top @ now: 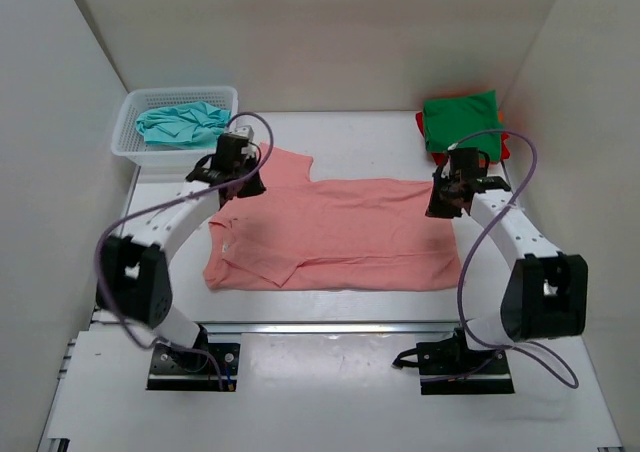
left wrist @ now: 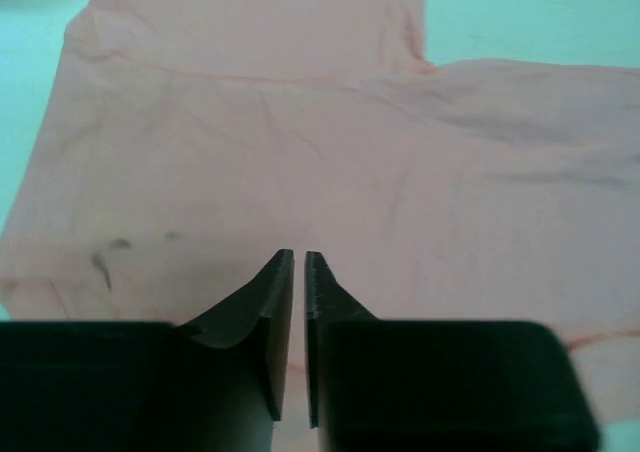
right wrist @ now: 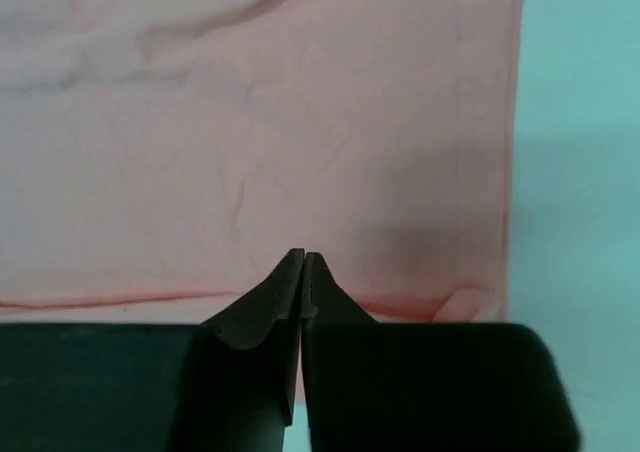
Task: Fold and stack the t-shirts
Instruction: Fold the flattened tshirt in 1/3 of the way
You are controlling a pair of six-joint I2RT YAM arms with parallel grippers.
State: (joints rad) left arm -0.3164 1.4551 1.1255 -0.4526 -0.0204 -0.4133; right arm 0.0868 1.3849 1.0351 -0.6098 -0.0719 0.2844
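Top external view: a salmon pink t-shirt (top: pixel 340 232) lies spread flat across the middle of the tabletop (top: pixel 370 137), collar end to the left and hem to the right. Its near-left part looks doubled over.
Step in hand: judged as an early fold of this shirt. Both arms are poised at its far edge and no lift has begun.
Left claw (top: pixel 243 180): over the far-left sleeve. In the left wrist view its jaws (left wrist: pixel 299 262) show only a hairline slit, with no cloth visible between them.
Right claw (top: pixel 441 208): at the far-right hem corner. In the right wrist view its tips (right wrist: pixel 303 260) meet, with nothing seen pinched.
Next move calls for: both claws to open, pinch the far edge together, and carry it evenly toward the near edge so the fold stays straight.
Other shirts: a teal t-shirt (top: pixel 180 124) sits crumpled in the white mesh basket (top: pixel 125 137) at far left. A folded green t-shirt (top: pixel 460 120) tops the stack at far right.
Hard to make out: only a red sliver (top: pixel 506 144) shows under the green one, and I cannot pick out any orange shirt. The claw bodies hide the cloth directly beneath them, so contact with the cloth is uncertain.
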